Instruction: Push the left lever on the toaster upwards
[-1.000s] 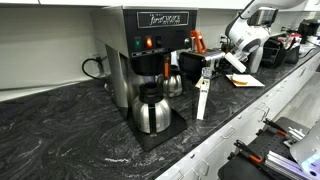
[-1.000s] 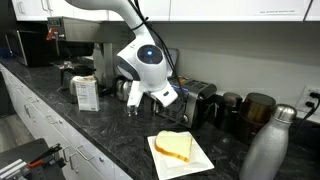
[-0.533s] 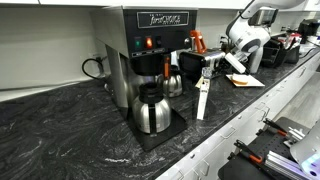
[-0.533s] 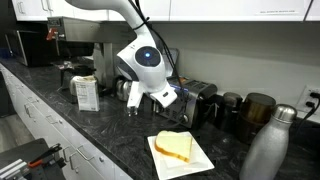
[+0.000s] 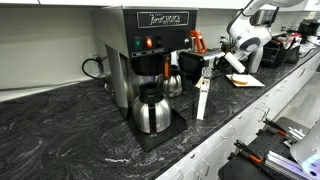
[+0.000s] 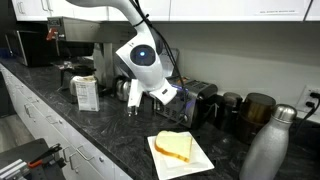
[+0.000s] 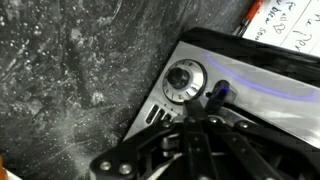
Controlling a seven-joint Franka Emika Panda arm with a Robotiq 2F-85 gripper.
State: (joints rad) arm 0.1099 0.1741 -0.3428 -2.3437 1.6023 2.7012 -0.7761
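Observation:
The toaster [image 6: 203, 100] is a small shiny metal box with a dark end panel, standing at the back of the dark counter; it also shows behind the coffee machine in an exterior view [image 5: 191, 66]. In the wrist view its end panel [image 7: 175, 100] fills the middle, with a round knob [image 7: 182, 80] and a dark lever [image 7: 218, 94] beside it, lit blue. My gripper [image 7: 201, 114] is shut, its fingertips right at the end panel, just below the knob and the lever. In an exterior view the gripper [image 6: 170, 97] is against the toaster's end.
A tall steel-and-black coffee brewer [image 5: 150, 50] with a round carafe [image 5: 151, 110] stands on the counter. A white plate with bread [image 6: 180, 152] lies in front of the toaster. A steel bottle [image 6: 266, 148], a white box [image 6: 87, 93] and dark canisters [image 6: 255, 110] stand nearby.
The arm has shifted slightly, and the gripper has edged closer against the toaster's end. The gripper stays shut.

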